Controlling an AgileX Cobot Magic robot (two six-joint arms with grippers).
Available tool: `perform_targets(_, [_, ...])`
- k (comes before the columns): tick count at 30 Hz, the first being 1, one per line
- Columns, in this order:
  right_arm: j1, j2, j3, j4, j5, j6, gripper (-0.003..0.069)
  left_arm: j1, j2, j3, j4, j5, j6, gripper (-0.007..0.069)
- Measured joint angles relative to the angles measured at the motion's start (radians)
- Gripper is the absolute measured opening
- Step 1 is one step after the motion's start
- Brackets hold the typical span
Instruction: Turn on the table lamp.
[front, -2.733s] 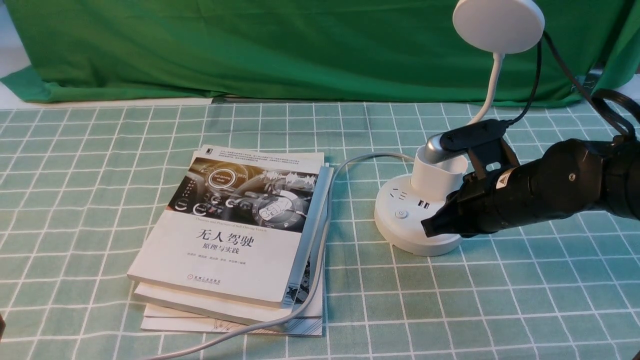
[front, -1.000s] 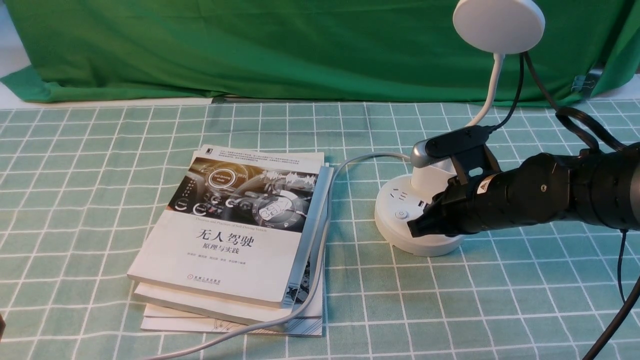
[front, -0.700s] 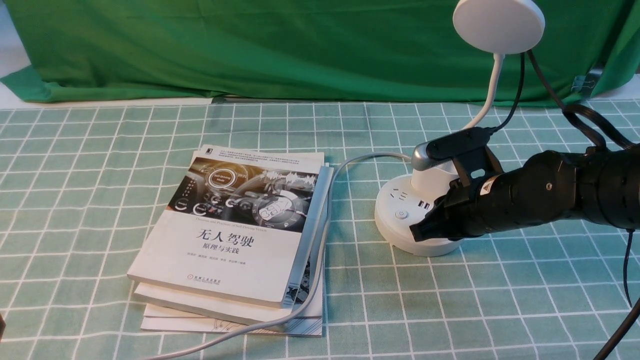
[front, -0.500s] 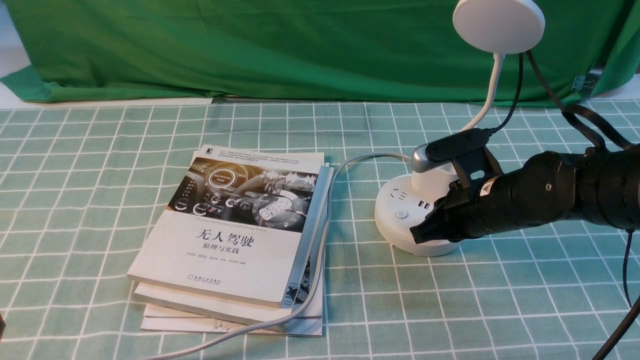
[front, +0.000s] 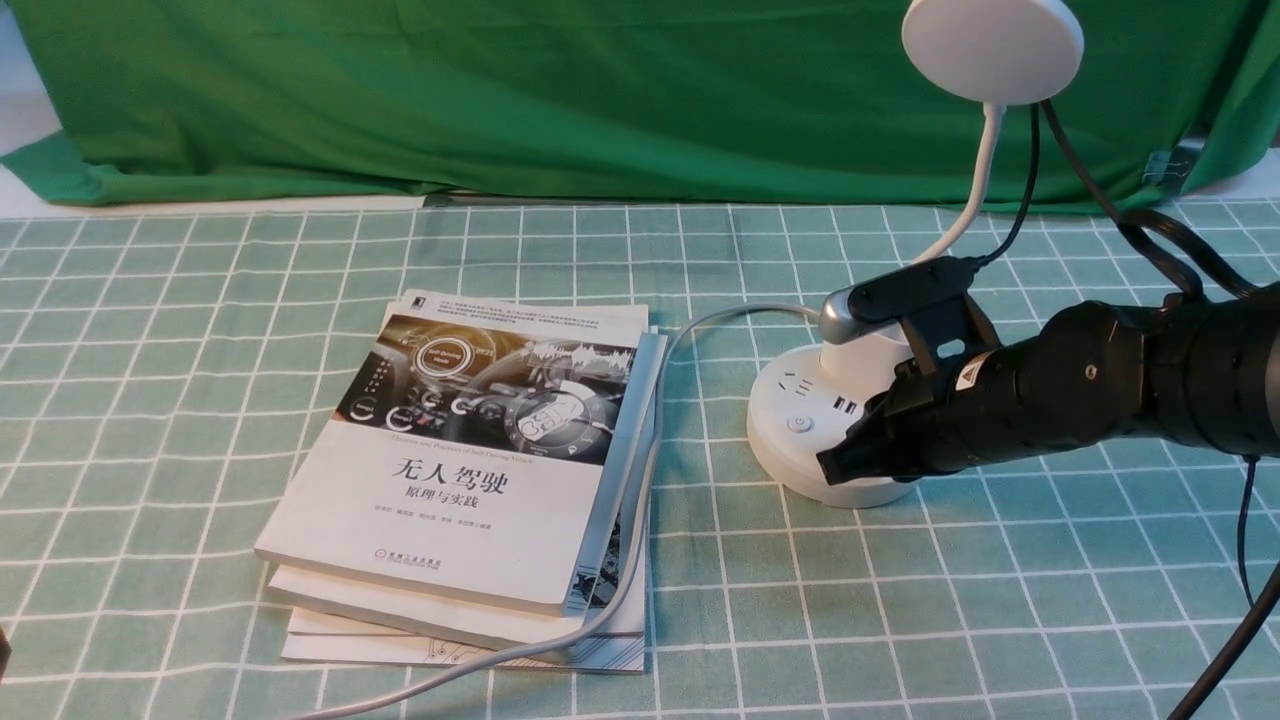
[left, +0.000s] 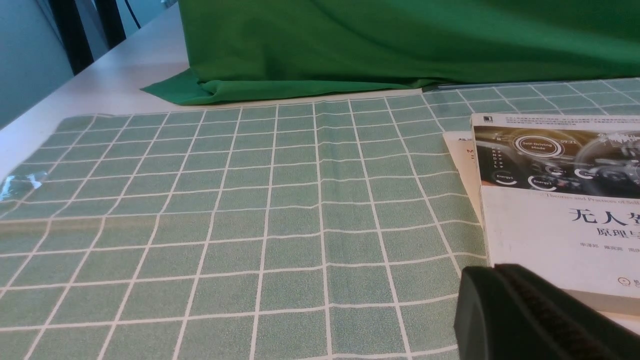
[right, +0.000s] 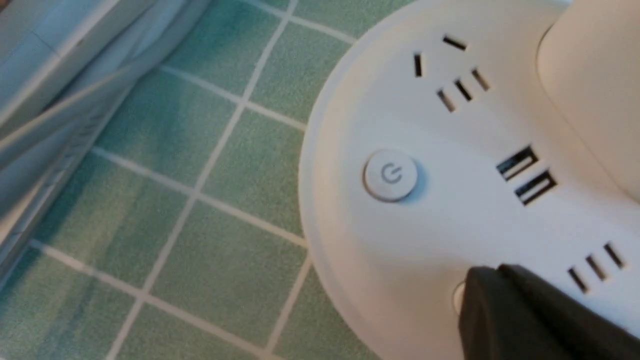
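Observation:
The table lamp stands at the right of the front view: its white disc head (front: 992, 48) shows no glow, above a thin neck (front: 975, 180), a cup holder (front: 860, 362) and a round base (front: 790, 455). My right gripper (front: 830, 468) is shut, and its tip rests on the front of the base. In the right wrist view the shut right gripper (right: 487, 280) covers most of a small round button (right: 457, 297) on the base (right: 450, 220). The power-symbol button (right: 390, 175) lies bare beside it. My left gripper (left: 492, 280) is shut and empty, well above the table near the books.
A stack of books (front: 470, 470) lies at the middle left, with the lamp's grey cord (front: 640, 500) draped over its right edge. A green curtain (front: 500, 90) closes off the back. Black cables (front: 1150, 230) hang by the right arm.
My shut right gripper has slid left across the lamp's base onto the small button. In the last half second the whole lamp shifted slightly left. The head stays unlit.

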Motion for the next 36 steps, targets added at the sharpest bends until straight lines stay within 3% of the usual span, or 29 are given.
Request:
perform_targets(14, [-0.003,0.006,-0.021,0.019,0.024,0.000,0.0031,0.000,0.000,0.000,0.000,0.000,0.000,0.0021])
perform_targets(19, [-0.002,-0.123,0.014,-0.001,0.126,0.017,0.0033,0.000,0.000,0.000,0.000,0.000,0.000,0.0021])
perform_targets(25, [-0.002,-0.387,0.062,-0.045,0.175,0.082,0.0034,0.000,0.000,0.000,0.000,0.000,0.000,0.0021])
perform_targets(36, [-0.002,-1.040,0.371,-0.053,0.185,0.137,0.0052,0.000,0.000,0.000,0.000,0.000,0.000,0.0021])
